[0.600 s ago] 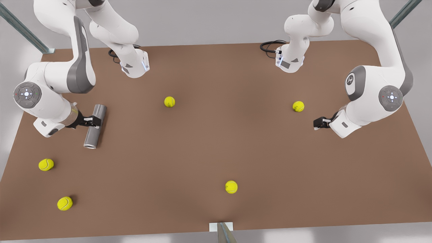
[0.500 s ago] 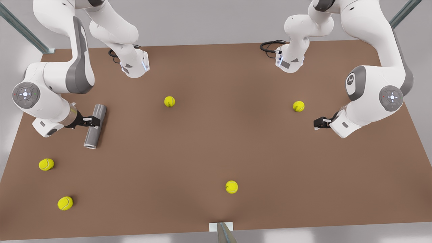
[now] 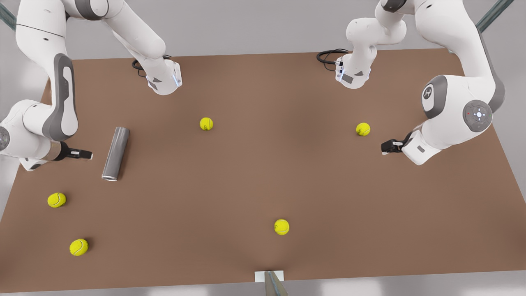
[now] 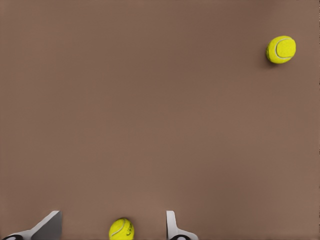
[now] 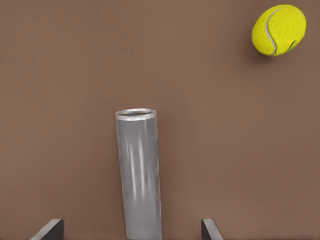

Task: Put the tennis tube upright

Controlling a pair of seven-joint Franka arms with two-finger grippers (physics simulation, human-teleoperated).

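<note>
— Where the right gripper (image 3: 85, 155) is concerned, how are its jaws set?

— They are held wide apart. In the right wrist view one finger (image 5: 50, 229) is seen on each side, and nothing is clamped between them.

— And where is the tennis tube (image 5: 139, 180) found?

— It is lined up with the gap between those jaws and runs away from them, lying flat on the brown table (image 3: 263, 185). Its lighter-rimmed end (image 5: 135, 114) is pointed away from the jaws. In the front view the tube is seen just beyond the fingertips, not touched by them, and not upright.

— Is anything placed farther out?

— A yellow tennis ball (image 5: 278, 30) is seen past the rimmed end, off to one side of the jaw line.

— How is the left gripper (image 3: 388, 146) held?

— Its jaws are also spread, with nothing gripped. Another tennis ball (image 4: 121, 229) is seen in the gap between its fingers (image 4: 172, 227), on the table below them. A further ball (image 4: 281, 49) is seen well beyond the jaws, off to one side.
</note>
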